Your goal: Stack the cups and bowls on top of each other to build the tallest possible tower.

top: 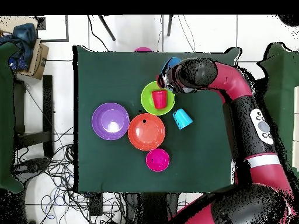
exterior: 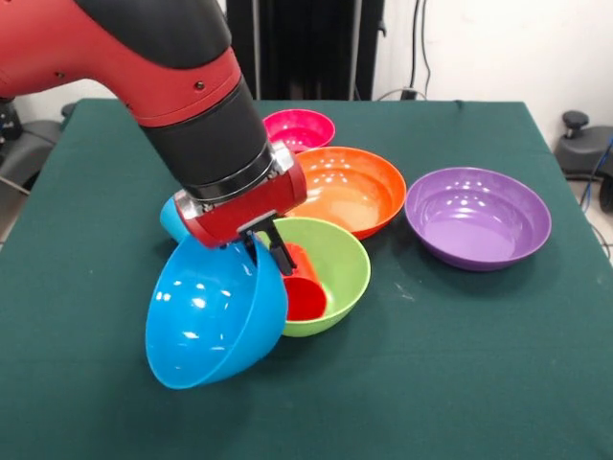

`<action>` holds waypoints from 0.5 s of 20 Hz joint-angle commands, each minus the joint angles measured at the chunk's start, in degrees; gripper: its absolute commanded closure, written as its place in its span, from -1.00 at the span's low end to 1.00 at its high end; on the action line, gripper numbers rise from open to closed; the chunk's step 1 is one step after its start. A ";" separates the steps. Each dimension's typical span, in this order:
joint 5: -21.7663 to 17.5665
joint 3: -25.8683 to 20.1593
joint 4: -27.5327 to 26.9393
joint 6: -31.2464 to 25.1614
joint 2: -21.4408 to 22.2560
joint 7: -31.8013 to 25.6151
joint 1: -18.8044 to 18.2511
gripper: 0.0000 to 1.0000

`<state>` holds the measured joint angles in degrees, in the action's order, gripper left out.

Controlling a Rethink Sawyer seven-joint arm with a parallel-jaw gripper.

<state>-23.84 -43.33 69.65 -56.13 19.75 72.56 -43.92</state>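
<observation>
My gripper (exterior: 266, 251) is shut on the rim of the blue bowl (exterior: 213, 321), which hangs tilted on its side with its lower edge near the table. Right beside it sits the lime green bowl (exterior: 347, 257) with the red cup (exterior: 305, 292) lying inside. The orange bowl (exterior: 350, 190) touches the green one, and the small pink bowl (exterior: 299, 127) stands behind it. The purple bowl (exterior: 477, 216) sits apart on the right. A light blue cup (exterior: 171, 218) peeks out behind the arm. Overhead, the gripper (top: 165, 80) is at the green bowl (top: 147, 106), beside the blue bowl (top: 173, 61).
Everything stands on a dark green table (exterior: 460, 364). Overhead, the light blue cup (top: 182, 118) lies on its side beside the arm, and the orange bowl (top: 146, 132), purple bowl (top: 111, 121) and pink bowl (top: 157, 160) cluster mid-table. Cables and a box lie on the floor around.
</observation>
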 commanded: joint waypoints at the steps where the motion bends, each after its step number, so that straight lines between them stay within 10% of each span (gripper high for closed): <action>1: -0.19 0.60 3.33 -4.89 -0.22 -6.31 2.32 1.00; 10: -0.17 0.99 5.70 -5.08 1.60 -4.74 2.80 1.00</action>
<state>-23.85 -43.33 70.37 -56.13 20.17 72.56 -43.79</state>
